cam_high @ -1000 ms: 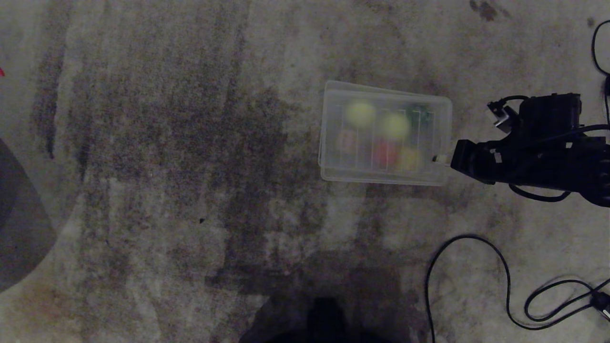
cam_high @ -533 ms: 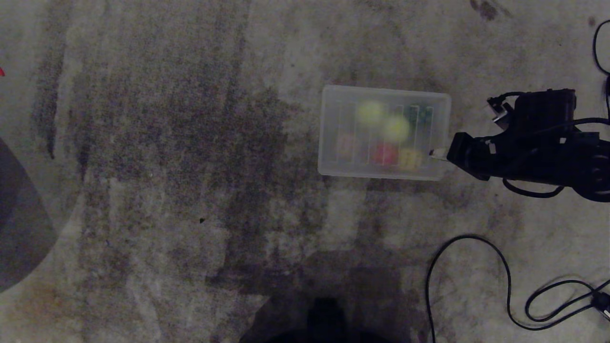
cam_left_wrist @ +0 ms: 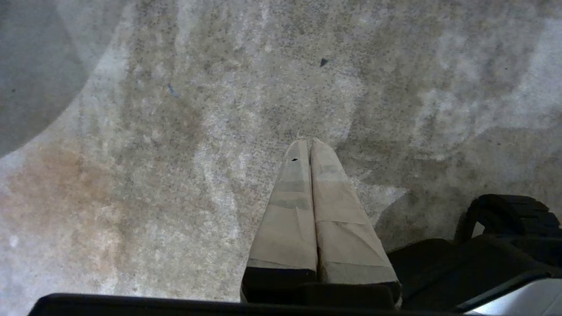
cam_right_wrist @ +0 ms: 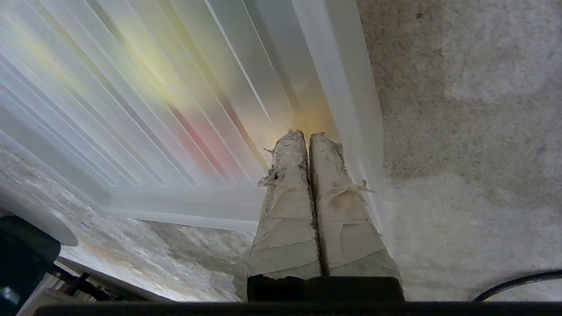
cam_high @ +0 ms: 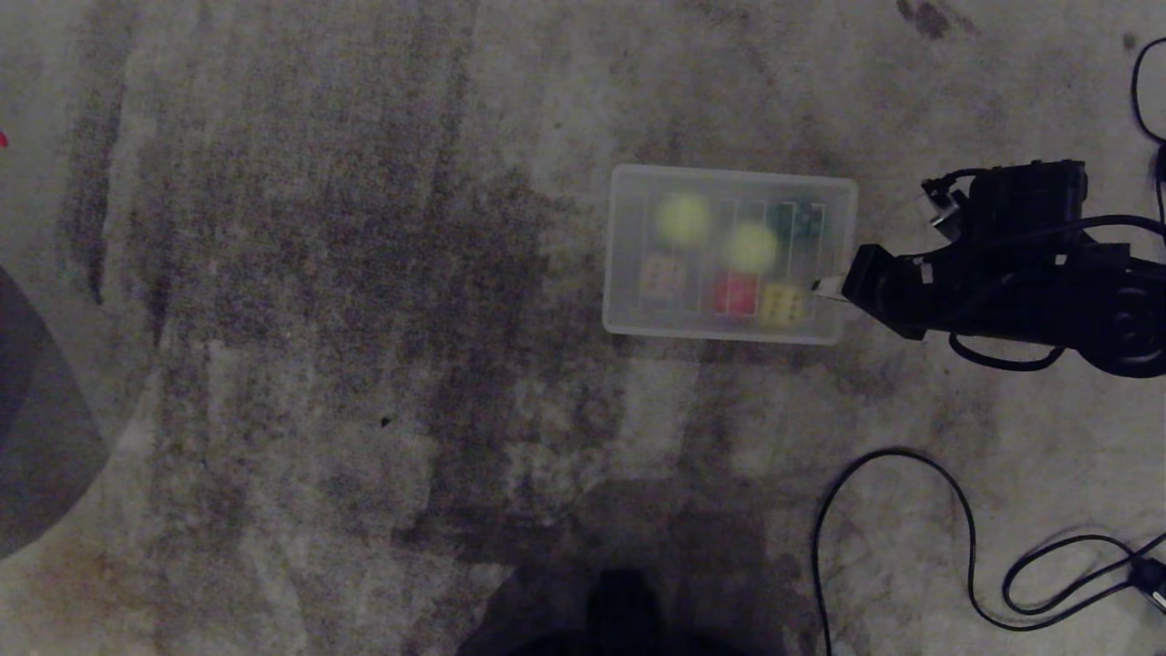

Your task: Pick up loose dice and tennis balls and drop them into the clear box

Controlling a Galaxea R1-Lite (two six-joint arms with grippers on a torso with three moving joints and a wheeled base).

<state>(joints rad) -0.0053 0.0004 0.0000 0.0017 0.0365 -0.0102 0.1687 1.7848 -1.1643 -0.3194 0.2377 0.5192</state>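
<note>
Your right claw [cam_high: 831, 290], fingers pressed together and empty, bears on the ribbed lid [cam_high: 729, 255] at its edge, apparently seating it over the dice and tennis balls.

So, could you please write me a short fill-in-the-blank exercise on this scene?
1. The ribbed lid lies ___ the clear box.
2. Through it show ___ tennis balls.
3. The right gripper has its fingers ___ at the lid's edge.
4. The red die sits between the beige-pink die and the ___ one.

Answers: on; two; shut; yellow
</note>
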